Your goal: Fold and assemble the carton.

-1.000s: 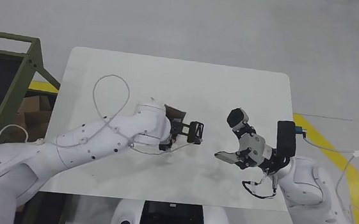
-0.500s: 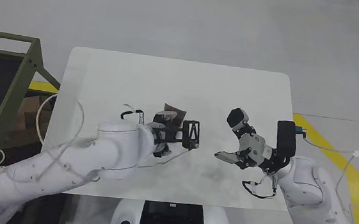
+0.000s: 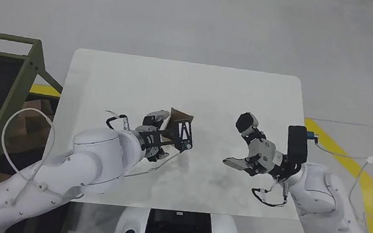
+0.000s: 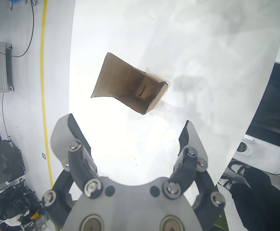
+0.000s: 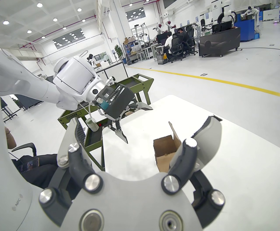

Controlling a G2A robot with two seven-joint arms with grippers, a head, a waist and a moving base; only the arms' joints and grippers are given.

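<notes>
A small brown carton (image 4: pixel 129 87) lies on the white table (image 3: pixel 242 94) with one end open and a long flap sticking out. In the top view the carton (image 3: pixel 181 114) is partly hidden under my left gripper (image 3: pixel 185 135). That left gripper (image 4: pixel 128 125) hangs open above the table just short of the carton, with nothing between its fingers. My right gripper (image 3: pixel 237 144) is open too, off to the carton's right with a gap of bare table between. From the right wrist, the carton (image 5: pixel 164 146) sits beyond my right gripper (image 5: pixel 143 129), and the left gripper (image 5: pixel 133 122) hovers beside it.
A green metal rack (image 3: pixel 17 68) stands off the table's left edge with cardboard (image 3: pixel 36 113) in it. The table's back strip and right side are bare. Yellow floor lines (image 3: pixel 343 157) run past the right edge.
My left arm has swung and drawn back to the left, and its gripper now sits a little farther left, over the carton's near side. The right arm has not moved.
</notes>
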